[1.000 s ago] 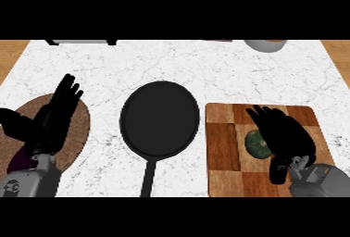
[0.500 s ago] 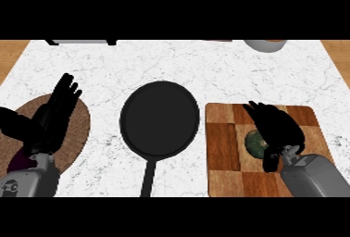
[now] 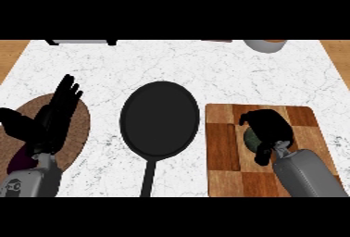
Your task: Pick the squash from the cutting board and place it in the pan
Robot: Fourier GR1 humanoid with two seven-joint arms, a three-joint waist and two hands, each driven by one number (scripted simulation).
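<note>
A dark green squash (image 3: 252, 136) lies on the checkered wooden cutting board (image 3: 226, 148) at the right; only its left side shows. My right hand (image 3: 270, 125) sits over it with fingers curled down around it. The black pan (image 3: 160, 119) rests on the marble counter in the middle, its handle pointing toward me. My left hand (image 3: 54, 115) stays open at the left, fingers up, above a round brown mat.
A round brown mat (image 3: 75, 125) lies at the left with a dark purple object (image 3: 21, 159) near its lower edge. A grey container (image 3: 265, 45) stands at the back edge, right of the middle, and a dark item (image 3: 80, 42) at the back edge on the left.
My right hand has curled its fingers from spread flat to wrapped down over the squash, and the forearm has shifted inward over the board. The left hand has not moved.
</note>
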